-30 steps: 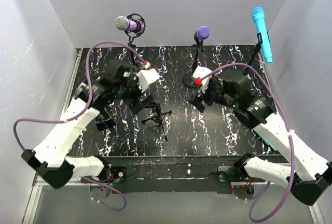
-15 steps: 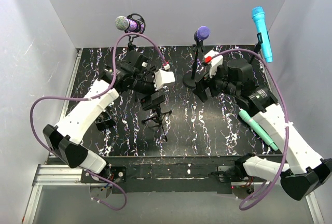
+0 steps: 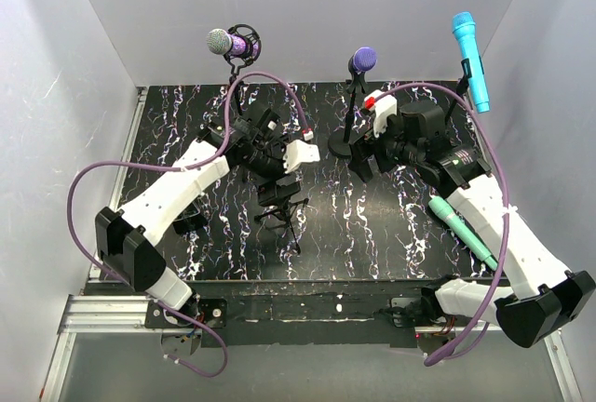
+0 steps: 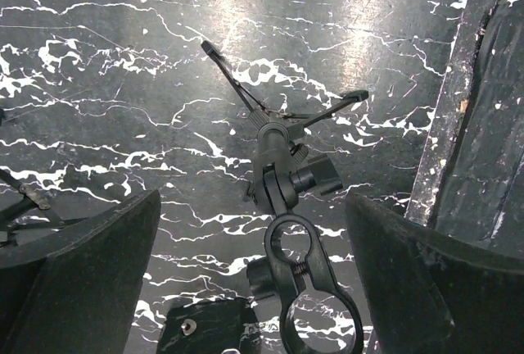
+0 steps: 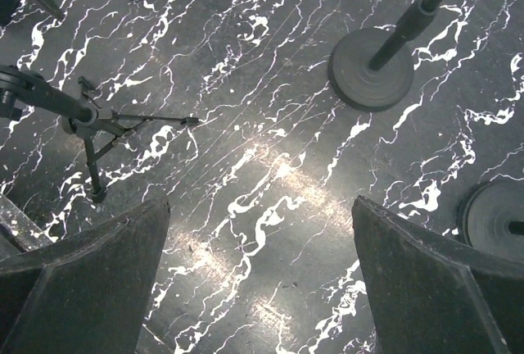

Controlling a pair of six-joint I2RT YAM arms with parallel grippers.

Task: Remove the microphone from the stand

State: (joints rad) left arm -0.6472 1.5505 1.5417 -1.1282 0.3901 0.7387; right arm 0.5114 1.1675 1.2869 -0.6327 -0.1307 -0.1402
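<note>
A black marbled table [image 3: 372, 225] sat inside white walls. The left gripper [image 4: 252, 206] hung wide open and empty just above the tripod stand [image 4: 274, 137], whose clip [image 4: 307, 288] held nothing. The right gripper [image 5: 260, 206], also open and empty, hovered near a round-base stand [image 5: 372, 67]. A green microphone [image 3: 463, 232] lay on the table beside the right arm, so removal looked done; a further one would mean gripping one of the mounted microphones.

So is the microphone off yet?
One looks done: the tripod clip is empty and a green microphone lies on the table. The left hand and right hand are open, holding nothing. Maybe left: silver microphone, purple microphone, blue microphone, on stands.
</note>
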